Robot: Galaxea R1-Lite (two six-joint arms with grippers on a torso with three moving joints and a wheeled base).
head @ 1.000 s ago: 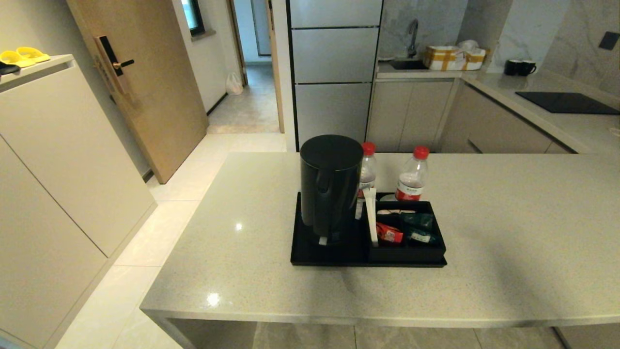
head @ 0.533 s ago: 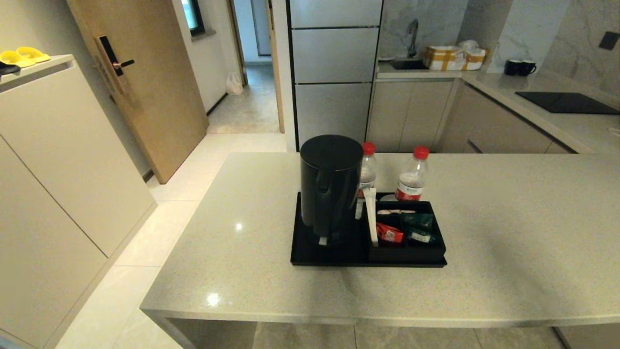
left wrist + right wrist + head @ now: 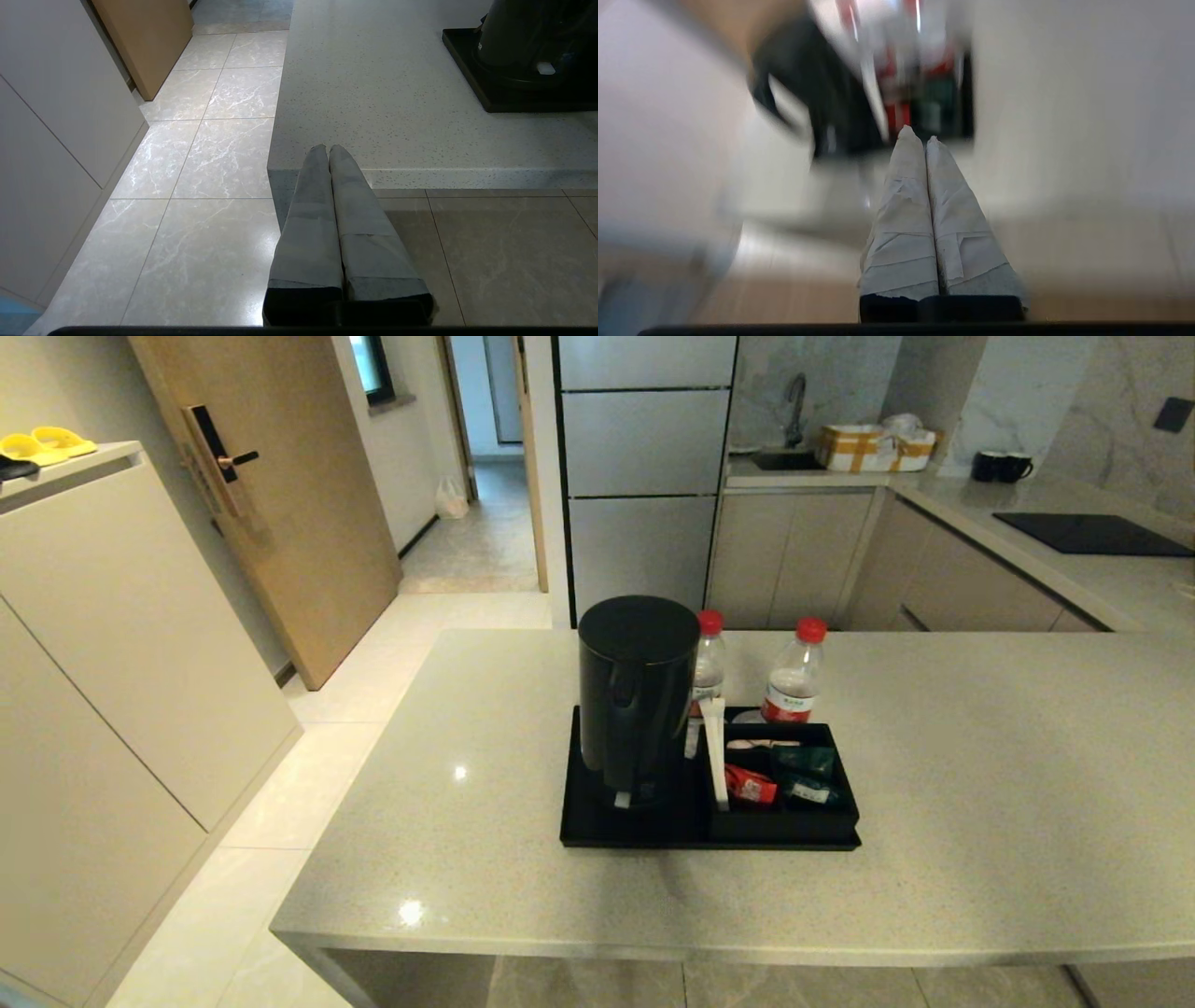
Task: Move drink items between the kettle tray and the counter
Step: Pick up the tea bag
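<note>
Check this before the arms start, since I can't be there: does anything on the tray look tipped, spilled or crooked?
Only a white stick leans askew over the compartment box. Kettle and both bottles stand upright.

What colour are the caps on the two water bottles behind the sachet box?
Red, on both water bottles; clearest in the head view.

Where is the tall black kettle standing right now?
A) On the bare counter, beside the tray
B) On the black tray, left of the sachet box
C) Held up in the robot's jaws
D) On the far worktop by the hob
B: in the head view the kettle stands upright on the kettle tray, left of the sachet box; neither arm shows near it there.
</note>
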